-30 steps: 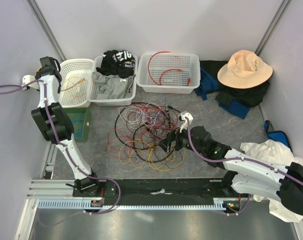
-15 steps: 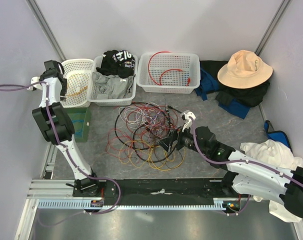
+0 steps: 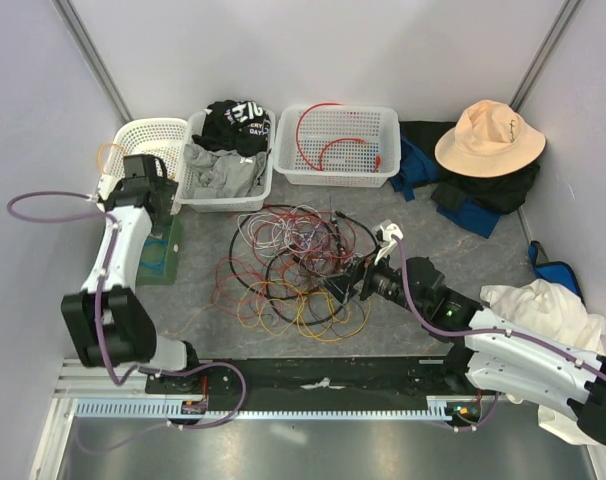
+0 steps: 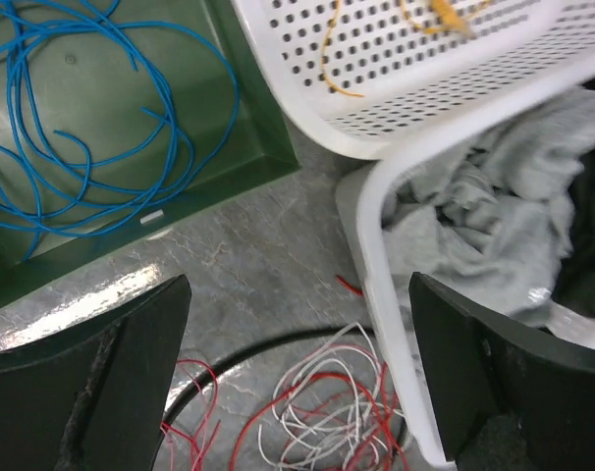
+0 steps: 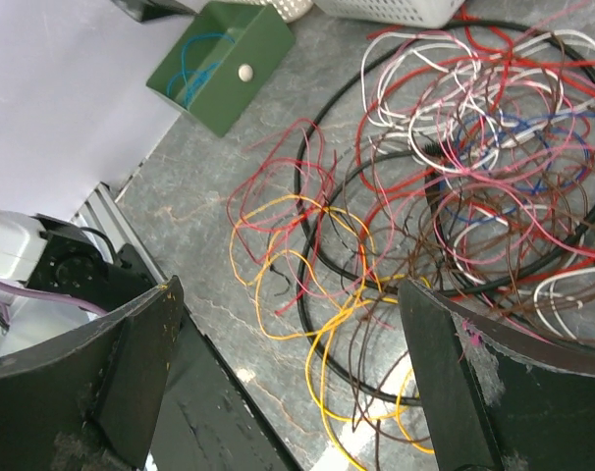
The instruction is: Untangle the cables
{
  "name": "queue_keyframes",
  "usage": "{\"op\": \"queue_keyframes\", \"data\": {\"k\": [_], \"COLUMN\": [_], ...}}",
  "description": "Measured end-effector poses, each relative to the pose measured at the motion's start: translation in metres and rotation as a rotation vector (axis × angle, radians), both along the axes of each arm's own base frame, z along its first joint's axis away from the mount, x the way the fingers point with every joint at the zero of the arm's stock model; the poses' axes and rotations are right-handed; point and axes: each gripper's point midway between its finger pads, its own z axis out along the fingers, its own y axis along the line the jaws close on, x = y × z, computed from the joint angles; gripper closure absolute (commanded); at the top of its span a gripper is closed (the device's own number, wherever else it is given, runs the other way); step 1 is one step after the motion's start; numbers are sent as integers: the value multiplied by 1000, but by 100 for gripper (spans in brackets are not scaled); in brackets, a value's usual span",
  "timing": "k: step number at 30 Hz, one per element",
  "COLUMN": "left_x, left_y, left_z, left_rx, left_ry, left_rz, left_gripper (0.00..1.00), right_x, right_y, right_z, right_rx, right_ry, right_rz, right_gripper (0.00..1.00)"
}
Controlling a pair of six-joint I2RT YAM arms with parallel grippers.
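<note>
The cables (image 3: 293, 268) lie in one loose tangle of red, yellow, black, white and brown loops on the grey floor. My right gripper (image 3: 346, 284) hovers open over the tangle's right edge. In the right wrist view, yellow and black loops (image 5: 376, 294) lie below the right gripper (image 5: 288, 339), untouched. My left gripper (image 3: 155, 186) is open and empty beside the left basket (image 3: 133, 135). In the left wrist view the left gripper (image 4: 297, 329) hangs over bare floor, with white and red cable ends (image 4: 337, 417) just below. An orange cable (image 4: 445, 14) lies in that basket.
A green bin (image 4: 248, 118) holds a blue wire (image 4: 81, 147). The middle basket (image 3: 228, 170) holds grey and black clothes. The right basket (image 3: 338, 145) holds a red cable (image 3: 328, 140). A tan hat (image 3: 488, 138) on dark cloths and a white cloth (image 3: 543, 300) lie at the right.
My left gripper has opened and swung from above the left basket down and right toward the floor. The right gripper has risen slightly, staying open.
</note>
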Motion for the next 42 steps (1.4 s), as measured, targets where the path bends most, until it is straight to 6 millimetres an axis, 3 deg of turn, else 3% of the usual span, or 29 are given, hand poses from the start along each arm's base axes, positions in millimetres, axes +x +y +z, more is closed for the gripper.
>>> {"op": "queue_keyframes", "data": {"k": [3,5,7,9,12,15,18,24,29,33,34,35,40,41,42], "left_x": [-11,-17,-22,-35,-61,-83,-106,-134,-144,-149,-151,-152,-155,-155,-156], "left_y": [-7,-27,-60,-123,-190,-225,-249,-264,-262,-258,-257,-255,-252,-252,-251], "left_z": [27,43,52,58,41,15,-5,-27,-37,-39,-39,-39,-33,-31,-29], "left_rx": [18,39,46,45,37,42,48,52,53,52,51,50,42,41,40], "left_ry": [-93,-167,-223,-301,-312,-261,-219,-181,-170,-177,-183,-189,-223,-230,-239], "left_rz": [-27,-93,-206,-419,-666,-819,-934,-1031,-1051,-1051,-1051,-1050,-1048,-1047,-1047], "left_gripper": [2,5,10,13,17,17,18,18,18,18,18,18,18,18,18], "right_x": [1,4,9,15,18,15,11,-4,-17,-6,-2,3,24,26,29], "right_y": [-4,-7,-9,-9,-8,-10,-12,-8,-7,6,9,12,13,12,11], "right_z": [-11,-19,-31,-50,-80,-110,-122,-135,-170,-180,-181,-183,-188,-188,-188], "right_rx": [-19,-37,-68,-118,-196,-272,-310,-366,-517,-610,-625,-643,-719,-723,-724], "right_ry": [11,20,36,70,128,194,222,233,259,233,228,222,181,179,178], "right_rz": [-17,-40,-71,-95,-107,-106,-102,-71,-57,-83,-93,-108,-187,-205,-222], "right_gripper": [2,2,2,3,7,10,12,14,15,20,25,39,80,96,100]}}
